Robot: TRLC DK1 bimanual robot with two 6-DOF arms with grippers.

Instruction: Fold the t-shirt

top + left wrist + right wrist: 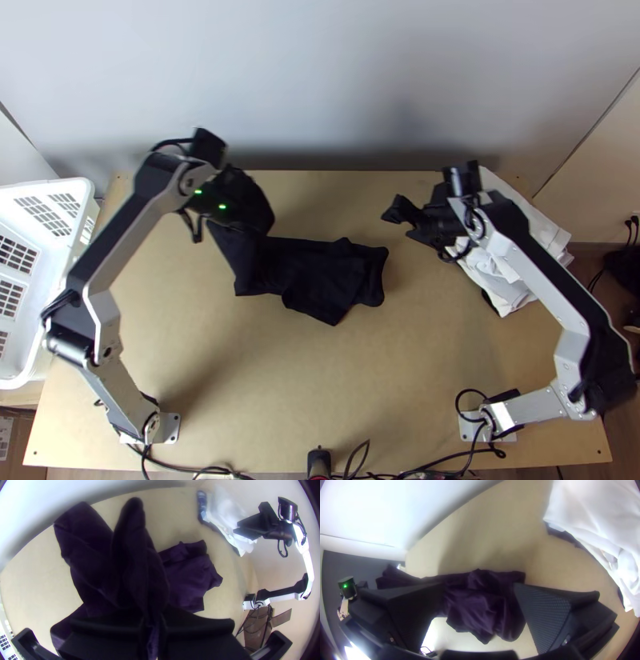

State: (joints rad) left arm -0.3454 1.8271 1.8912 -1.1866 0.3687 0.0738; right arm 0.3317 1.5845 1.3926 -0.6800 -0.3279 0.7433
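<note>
The t-shirt (320, 272) lies across the middle of the light wooden table (320, 384), to the right of the left gripper (230, 206) and on its near side; its left part rises to that gripper in a dark, bunched drape. The right part lies rumpled on the table, with layers overlapping, and ends to the left of the right gripper (405, 222) and nearer than it.

The top view shows a white basket (44, 188) at the table's left edge and how far apart the grippers are. The left wrist view shows purple cloth squeezed between two fingers, with two long lobes of it reaching toward the far side. The right wrist view shows the ribbed face of a finger (545, 620) and, over at the right, white cloth (603, 516) heaped over something dark.

The left gripper (153, 620) is closed on a gathered part of the t-shirt. The right gripper (476, 590) stands wide apart with nothing between its fingers, above the table and beside the white cloth.
</note>
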